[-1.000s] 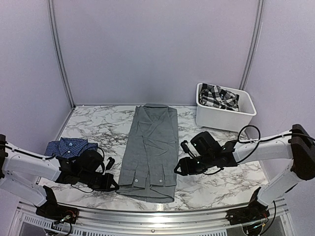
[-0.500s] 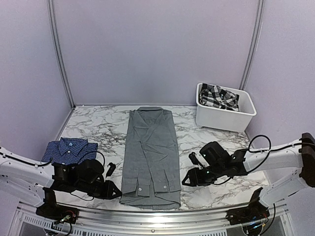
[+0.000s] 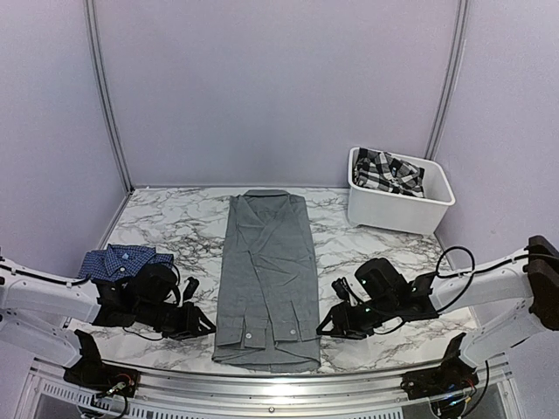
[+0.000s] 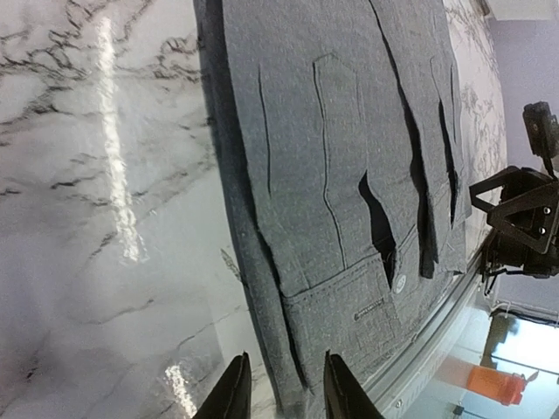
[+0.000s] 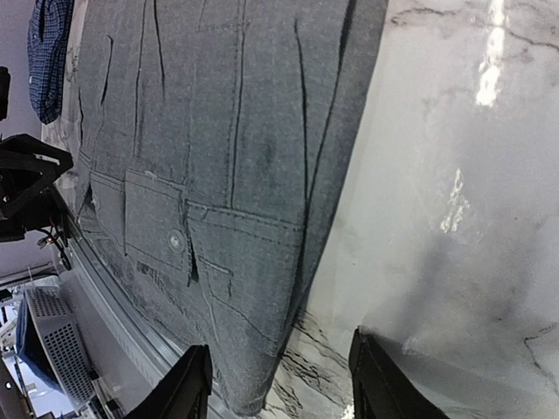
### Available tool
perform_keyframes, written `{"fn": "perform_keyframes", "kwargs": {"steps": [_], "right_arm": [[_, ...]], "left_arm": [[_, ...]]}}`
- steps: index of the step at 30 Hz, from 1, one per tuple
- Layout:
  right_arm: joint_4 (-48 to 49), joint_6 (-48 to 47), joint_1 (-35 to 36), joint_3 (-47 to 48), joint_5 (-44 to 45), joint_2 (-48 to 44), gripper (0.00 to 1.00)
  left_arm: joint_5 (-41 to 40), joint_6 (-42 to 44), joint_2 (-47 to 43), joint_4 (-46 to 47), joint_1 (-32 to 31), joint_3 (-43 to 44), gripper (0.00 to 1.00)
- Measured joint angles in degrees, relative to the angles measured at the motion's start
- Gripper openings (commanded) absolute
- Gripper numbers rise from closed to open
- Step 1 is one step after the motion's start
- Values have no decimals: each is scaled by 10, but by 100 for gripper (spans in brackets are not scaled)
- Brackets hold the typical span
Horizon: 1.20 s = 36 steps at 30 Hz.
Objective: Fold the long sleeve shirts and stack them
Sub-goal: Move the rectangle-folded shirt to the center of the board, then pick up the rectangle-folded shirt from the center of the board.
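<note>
**Clear marble on both flanks, clutter at the corners**

The grey shirt (image 3: 269,279) lies flat down the middle of the table (image 3: 179,227), so nothing rises there. Bare marble runs along either side of it. The folded blue shirt (image 3: 122,260) takes the near-left patch. The white bin (image 3: 397,214) (tall-walled, with checked cloth (image 3: 389,170) inside) blocks the far-right corner. The left gripper (image 3: 205,326) and right gripper (image 3: 325,326) sit low, flanking the shirt's near hem and crowding both near corners. Walls (image 3: 279,87) close off the back and sides.

Bright even light, glare streaks on marble table (image 4: 113,175), soft shadow along grey shirt (image 4: 332,131)
</note>
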Motion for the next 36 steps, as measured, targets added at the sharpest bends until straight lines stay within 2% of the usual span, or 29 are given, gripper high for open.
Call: {"fn": "perform_keyframes", "kwargs": {"steps": [7, 17, 24, 31, 36], "right_arm": [[33, 25, 0, -9, -19, 14, 48], [99, 48, 0, -16, -40, 52, 36], [106, 54, 0, -19, -48, 57, 31], [112, 50, 0, -21, -60, 64, 24], [115, 46, 0, -22, -63, 68, 11]], "left_arm": [[64, 1, 50, 35, 3, 0, 33], [72, 13, 62, 29, 3, 1, 34], [78, 9, 71, 39, 3, 3, 33], [84, -2, 92, 56, 3, 9, 22], [90, -12, 109, 65, -4, 12, 7]]}}
